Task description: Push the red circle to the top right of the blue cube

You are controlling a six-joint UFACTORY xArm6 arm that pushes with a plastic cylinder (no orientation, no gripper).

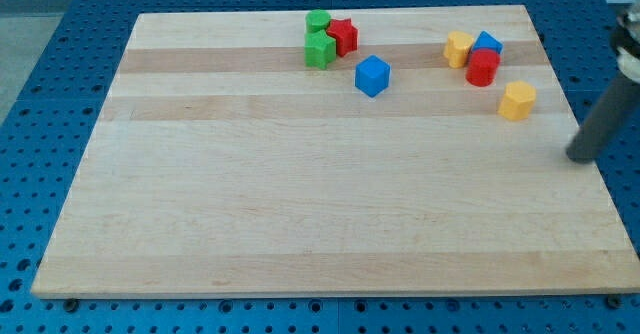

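Camera view, board: a pale wooden board (300,204) with lengthwise grain bands is seen lying on a blue perforated base (60,94).
Red circle: a smooth red cylinder-like block (482,67) is placed near the view's top right, touching a blue block (489,43) behind it and just beside a yellow block (459,49) on its left.
Blue cube: a glossy blue cube (372,76) is set alone, well to the view's left of the red circle and slightly lower.
Green blocks: two green blocks (319,40) are stacked close near the top centre; their exact shapes cannot be told with certainty.
Red block: a red faceted block (343,36) is pressed against the greens' right side.
Second yellow block: a yellow faceted block (517,101) is found below and right of the red circle, apart from it.
Tip: the dark matte rod is seen at the view's right edge; my tip (578,158) is held just inside the board's right edge, well apart from all blocks.
Pincer: none is carried; only the plain rod is shown.
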